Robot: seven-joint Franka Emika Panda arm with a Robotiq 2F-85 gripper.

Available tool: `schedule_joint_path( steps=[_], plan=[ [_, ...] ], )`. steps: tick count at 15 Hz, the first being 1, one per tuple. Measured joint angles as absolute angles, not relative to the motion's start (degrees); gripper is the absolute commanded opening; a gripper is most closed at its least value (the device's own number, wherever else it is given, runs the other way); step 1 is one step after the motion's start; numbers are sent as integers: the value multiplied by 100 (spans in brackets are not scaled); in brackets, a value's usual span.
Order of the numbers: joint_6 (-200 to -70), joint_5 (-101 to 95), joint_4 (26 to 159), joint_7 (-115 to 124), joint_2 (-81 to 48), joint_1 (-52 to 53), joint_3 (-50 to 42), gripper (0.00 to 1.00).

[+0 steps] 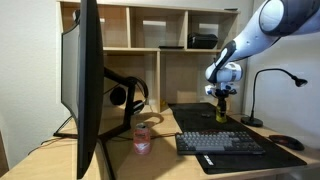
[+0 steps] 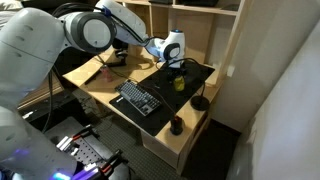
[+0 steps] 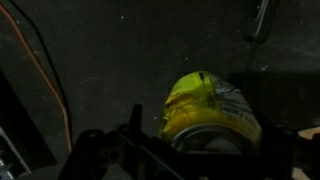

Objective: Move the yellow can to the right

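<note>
1. In an exterior view, the gripper hangs at the yellow can, which stands upright on the dark mat behind the keyboard. The step in hand looks like the grasp. The jaws are not closed on the can.
2. Same view: a pink can stands well apart from the keyboard, near the monitor, out of the path. A desk lamp rises beside the keyboard's far end, and a mouse lies near it; both could crowd a sideways carry.
3. In an exterior view, the gripper sits over the yellow can, beyond the keyboard on the desk. The lamp base lies near.
4. Wrist view: the yellow can fills the lower middle, close in, tilted in frame. The jaws are open. The next move calls for a firm hold, then a level shift clear of the lamp.
</note>
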State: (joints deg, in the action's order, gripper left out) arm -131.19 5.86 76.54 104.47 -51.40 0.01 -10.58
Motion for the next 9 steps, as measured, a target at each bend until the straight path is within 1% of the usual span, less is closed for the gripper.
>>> schedule_joint_path(
  steps=[4,9],
  plan=[
    [-13162,584,7660,10742,-5141,25,-1073,100],
    [-13527,582,7770,11075,-5089,52,-1187,100]
  ],
)
